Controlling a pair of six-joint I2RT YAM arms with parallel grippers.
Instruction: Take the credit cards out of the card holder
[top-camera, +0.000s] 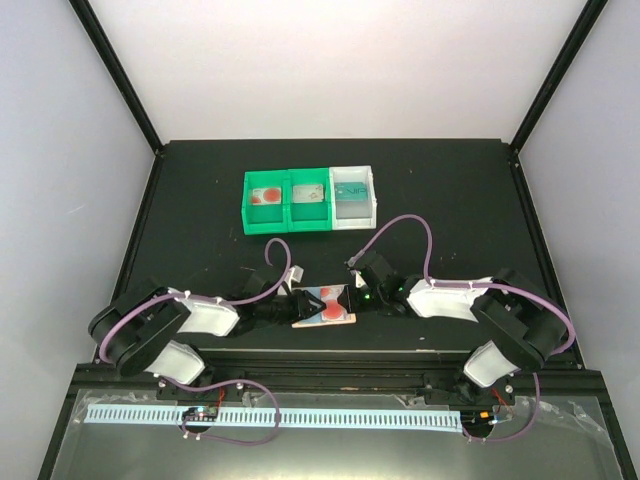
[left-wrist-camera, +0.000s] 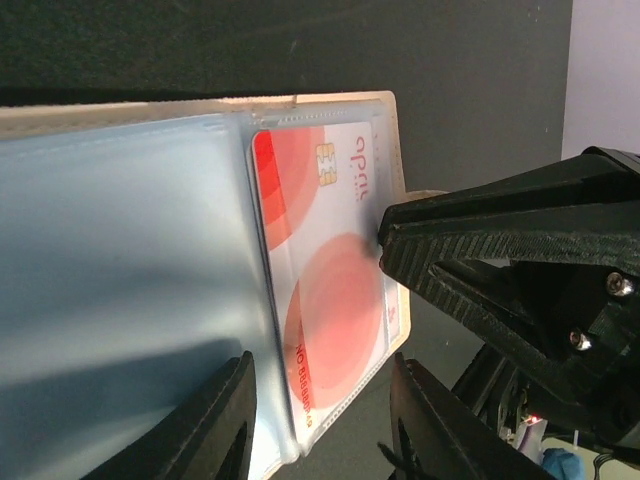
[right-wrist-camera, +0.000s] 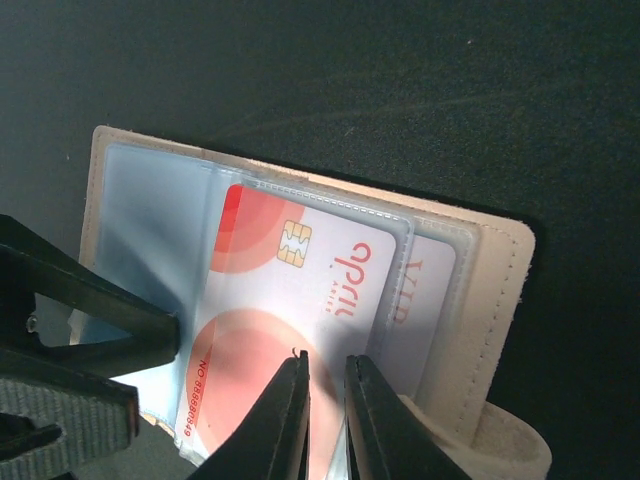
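The tan card holder (top-camera: 342, 320) lies open on the black table between my two grippers. Its blue-grey inner panel (left-wrist-camera: 120, 250) fills the left part of the left wrist view. A white credit card with red circles (right-wrist-camera: 290, 290) sits in a clear sleeve, and a second card marked VIP (right-wrist-camera: 428, 290) lies behind it. My right gripper (right-wrist-camera: 325, 375) is at the right edge of the white and red card; its tip also shows in the left wrist view (left-wrist-camera: 385, 235). My left gripper (left-wrist-camera: 320, 430) is open, with the holder's near corner between its fingers.
Two joined green bins (top-camera: 286, 222) and a white bin (top-camera: 372, 200) stand at the back centre. Each holds a card: white and red (top-camera: 266, 195), grey (top-camera: 308, 193), teal (top-camera: 350, 190). Purple cables loop over both arms.
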